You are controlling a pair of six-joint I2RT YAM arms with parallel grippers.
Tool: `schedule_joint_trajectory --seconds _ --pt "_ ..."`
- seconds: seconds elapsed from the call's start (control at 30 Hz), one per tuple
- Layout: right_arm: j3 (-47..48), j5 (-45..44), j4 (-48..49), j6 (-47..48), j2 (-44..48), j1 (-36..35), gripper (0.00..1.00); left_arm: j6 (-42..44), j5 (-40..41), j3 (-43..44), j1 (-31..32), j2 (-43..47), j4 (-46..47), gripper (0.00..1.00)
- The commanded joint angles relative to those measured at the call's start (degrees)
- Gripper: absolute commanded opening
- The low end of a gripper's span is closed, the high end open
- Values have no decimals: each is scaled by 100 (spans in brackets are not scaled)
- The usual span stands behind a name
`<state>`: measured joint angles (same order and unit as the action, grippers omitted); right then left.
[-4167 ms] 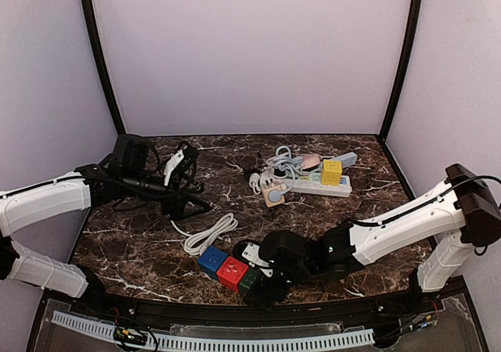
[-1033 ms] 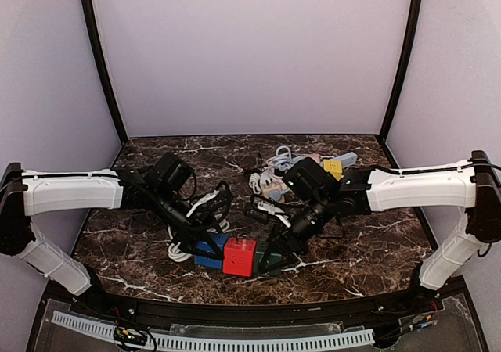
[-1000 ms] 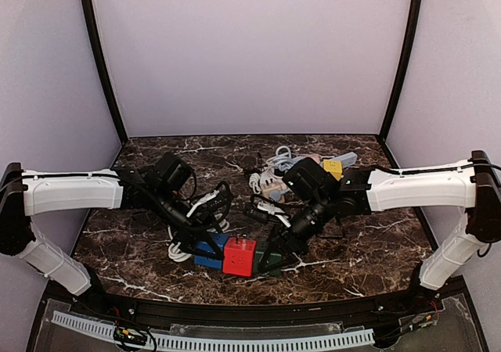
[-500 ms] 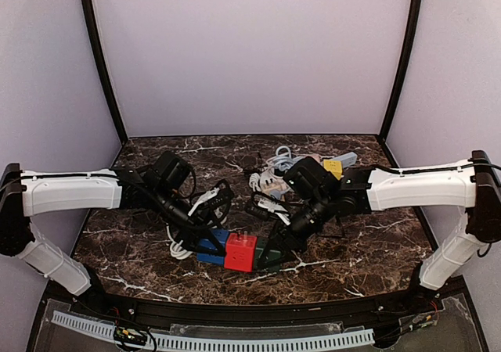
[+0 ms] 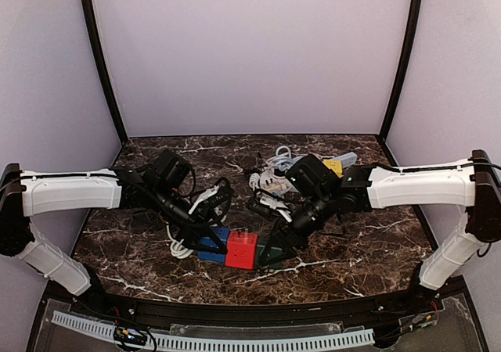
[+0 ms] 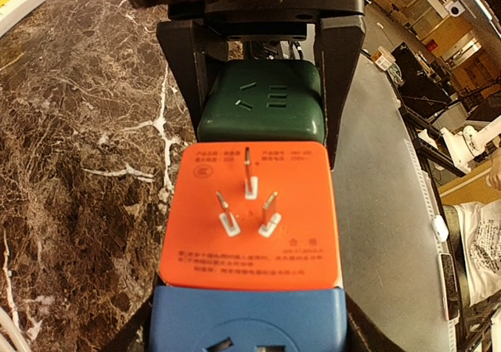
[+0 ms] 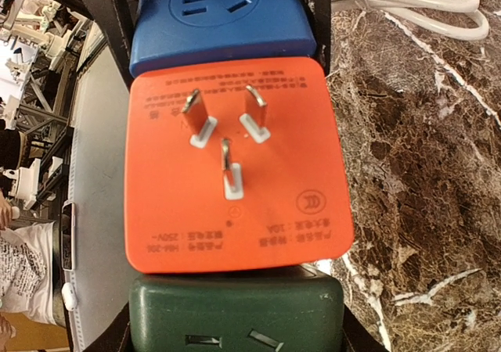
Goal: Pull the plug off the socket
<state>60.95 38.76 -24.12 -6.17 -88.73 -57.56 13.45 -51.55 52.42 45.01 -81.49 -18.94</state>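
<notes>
Low in the centre of the overhead frame, I see my left claw (image 5: 206, 241) clamped on the blue cube (image 6: 246, 328) and my right claw (image 5: 273, 250) clamped on the green cube (image 6: 260, 105), with the orange plug block (image 6: 250, 219) between them.

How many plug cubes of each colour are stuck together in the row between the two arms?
blue cube: 1
red cube: 1
green cube: 1
Total: 3

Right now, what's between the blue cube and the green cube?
An orange plug cube, prongs showing, touching the blue cube and green cube; both wrist views show it.
</notes>
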Motion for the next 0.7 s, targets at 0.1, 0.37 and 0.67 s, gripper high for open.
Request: schedule_joint_trajectory --seconds 0.1,0.37,0.67 --pt "207 806 927 91 347 123 0 92 -184 283 89 5 -127 8" --pt "340 1248 463 281 363 89 0 270 -461 443 -163 -92 -453 4" --pt "651 1645 -86 563 199 -27 0 335 -775 523 -355 -146 -636 3"
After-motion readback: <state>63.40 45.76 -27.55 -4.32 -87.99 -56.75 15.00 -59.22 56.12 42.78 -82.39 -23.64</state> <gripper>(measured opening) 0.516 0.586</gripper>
